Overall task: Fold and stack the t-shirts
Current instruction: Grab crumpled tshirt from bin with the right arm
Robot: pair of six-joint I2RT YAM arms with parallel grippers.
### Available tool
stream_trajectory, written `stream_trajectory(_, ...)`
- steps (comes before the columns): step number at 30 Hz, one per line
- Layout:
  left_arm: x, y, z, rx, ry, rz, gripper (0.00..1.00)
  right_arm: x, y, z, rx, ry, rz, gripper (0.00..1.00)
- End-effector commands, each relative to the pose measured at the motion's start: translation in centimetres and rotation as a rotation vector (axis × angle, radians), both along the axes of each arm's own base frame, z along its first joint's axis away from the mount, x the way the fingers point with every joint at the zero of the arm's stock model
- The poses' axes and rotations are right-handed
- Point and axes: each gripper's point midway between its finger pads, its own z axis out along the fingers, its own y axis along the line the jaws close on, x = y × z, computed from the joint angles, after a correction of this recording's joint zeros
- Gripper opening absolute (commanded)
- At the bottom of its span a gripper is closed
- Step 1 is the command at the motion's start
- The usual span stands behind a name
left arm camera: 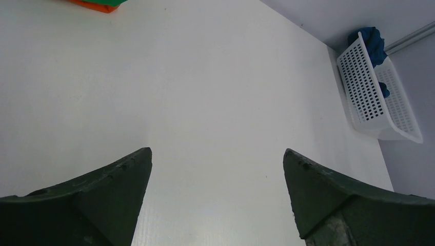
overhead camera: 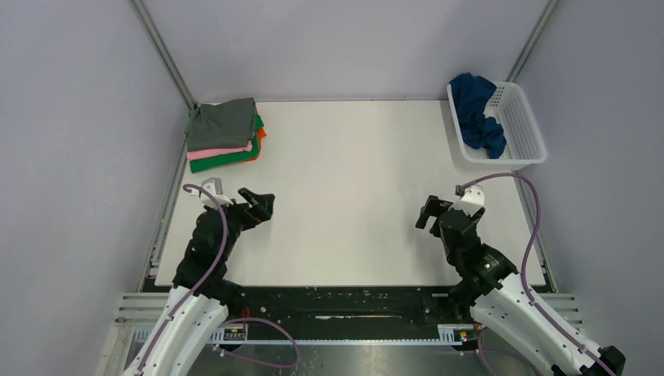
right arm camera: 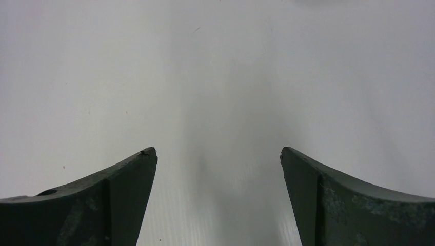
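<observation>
A stack of folded t-shirts (overhead camera: 225,135) lies at the table's far left corner: grey on top, then pink, green and orange. Its orange and green edge shows at the top of the left wrist view (left arm camera: 100,4). A crumpled dark blue t-shirt (overhead camera: 477,115) lies in the white mesh basket (overhead camera: 521,125) at the far right, also seen in the left wrist view (left arm camera: 373,43). My left gripper (overhead camera: 262,205) is open and empty over the table's near left. My right gripper (overhead camera: 430,213) is open and empty over the near right.
The white table (overhead camera: 344,188) spans between both arms. Grey walls and metal frame posts close in the back and both sides. The basket (left arm camera: 377,97) stands flat in the far right corner.
</observation>
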Motion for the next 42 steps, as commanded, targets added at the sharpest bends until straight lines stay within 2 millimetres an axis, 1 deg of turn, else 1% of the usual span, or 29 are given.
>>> stream_trajectory(1,0.6,0.2,2.6,-0.003,-0.064,0.016,0.99,0.9,0.3,4.0,-0.035,-0.024,0.018,0.99)
stream_trajectory(5,0.7,0.1,2.5,-0.003,-0.059,0.015,0.99,2.1,0.6,7.0,-0.133,-0.028,0.053,1.0)
stream_trajectory(6,0.7,0.1,2.4,-0.003,-0.056,0.012,0.99,2.6,0.2,7.9,-0.172,-0.026,0.033,0.99)
stream_trajectory(8,0.8,0.0,2.2,-0.002,-0.049,0.011,0.99,3.9,0.1,9.4,-0.198,-0.009,0.015,0.99)
stream_trajectory(10,0.9,0.0,2.0,0.002,-0.046,0.01,0.99,5.7,0.4,10.1,-0.142,0.03,0.032,0.99)
stream_trajectory(11,1.0,0.0,2.0,0.004,-0.044,0.011,0.99,6.7,0.2,10.9,-0.081,0.034,0.032,0.99)
stream_trajectory(12,1.0,0.0,1.9,0.005,-0.041,0.011,0.99,8.2,0.0,11.7,-0.024,0.041,0.035,0.99)
stream_trajectory(14,1.1,-0.1,1.7,0.005,-0.035,0.007,0.99,10.6,-1.6,13.0,0.033,0.051,-0.005,0.99)
stream_trajectory(17,1.4,-0.3,1.3,0.001,-0.028,0.003,0.99,14.3,-4.5,14.6,0.036,0.071,-0.08,1.0)
stream_trajectory(18,1.5,-0.3,1.2,0.003,-0.023,0.005,0.99,15.3,-5.4,15.0,0.03,0.084,-0.098,0.99)
stream_trajectory(19,1.5,-0.3,1.0,0.006,-0.015,0.005,0.99,16.5,-6.7,15.0,0.027,0.101,-0.132,1.0)
stream_trajectory(20,1.7,-0.3,0.8,0.01,-0.005,0.007,0.99,17.7,-7.3,15.2,0.028,0.112,-0.147,1.0)
stream_trajectory(21,1.7,-0.3,0.8,0.013,-0.001,0.008,0.99,18.8,-8.9,15.1,0.031,0.126,-0.182,1.0)
stream_trajectory(22,1.8,-0.4,0.7,0.015,0.005,0.007,0.99,20.0,-9.9,14.8,0.038,0.144,-0.202,0.99)
stream_trajectory(25,2.2,-0.4,0.4,0.02,0.013,0.012,0.99,23.4,-12.3,14.1,0.069,0.175,-0.257,0.99)
stream_trajectory(29,2.6,-0.5,0.1,0.028,0.032,0.011,0.99,27.9,-15.1,12.1,0.174,0.204,-0.329,1.0)
stream_trajectory(31,2.9,-0.6,0.0,0.029,0.037,0.012,0.99,30.2,-16.1,11.0,0.244,0.2,-0.349,0.99)
stream_trajectory(32,3.1,-0.7,0.1,0.032,0.039,0.011,0.99,31.4,-16.6,9.3,0.268,0.219,-0.366,0.99)
stream_trajectory(33,3.3,-0.8,0.2,0.031,0.039,0.009,0.99,32.6,-17.2,9.3,0.285,0.202,-0.381,0.99)
stream_trajectory(36,3.7,-1.0,0.4,0.034,0.046,0.004,0.99,35.4,-18.5,7.5,0.295,0.194,-0.42,0.99)
stream_trajectory(40,4.3,-1.2,0.0,0.038,0.066,0.004,0.99,37.7,-20.0,4.6,0.31,0.211,-0.485,0.98)
stream_trajectory(42,4.4,-1.4,-0.1,0.036,0.072,-0.003,0.99,38.8,-20.3,3.2,0.34,0.198,-0.506,0.98)
